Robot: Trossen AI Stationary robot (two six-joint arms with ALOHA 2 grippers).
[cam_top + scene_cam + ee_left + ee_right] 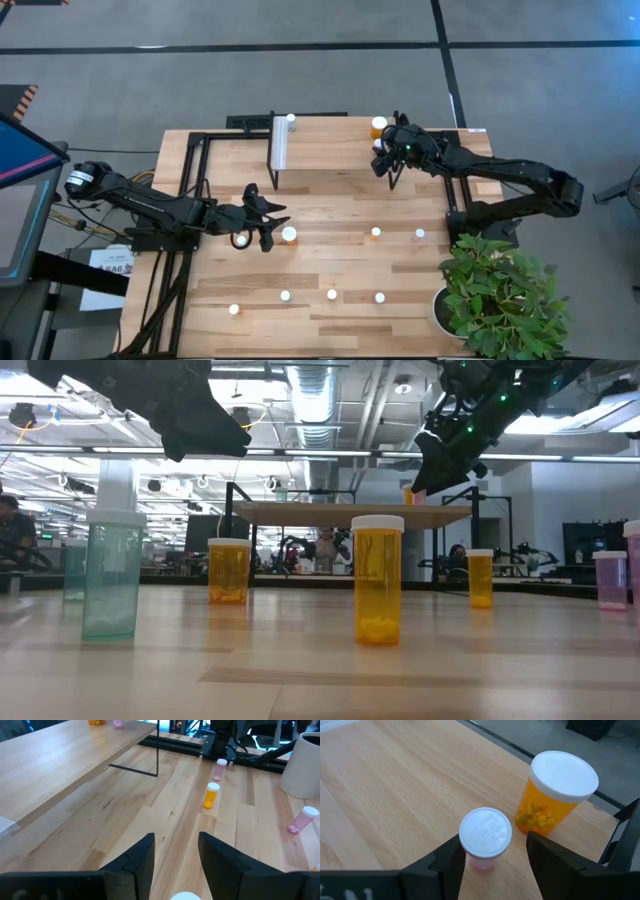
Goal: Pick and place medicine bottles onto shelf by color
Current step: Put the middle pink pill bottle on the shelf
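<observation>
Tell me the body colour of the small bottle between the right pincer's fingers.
Pink, under a white cap; the small bottle shows best in the right wrist view.

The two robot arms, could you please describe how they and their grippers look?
Both arms are dark and jointed, each ending in two flat black fingers. The left arm has a round white-ringed joint and cables near its base. The right arm shows small green lights by its gripper.
</observation>
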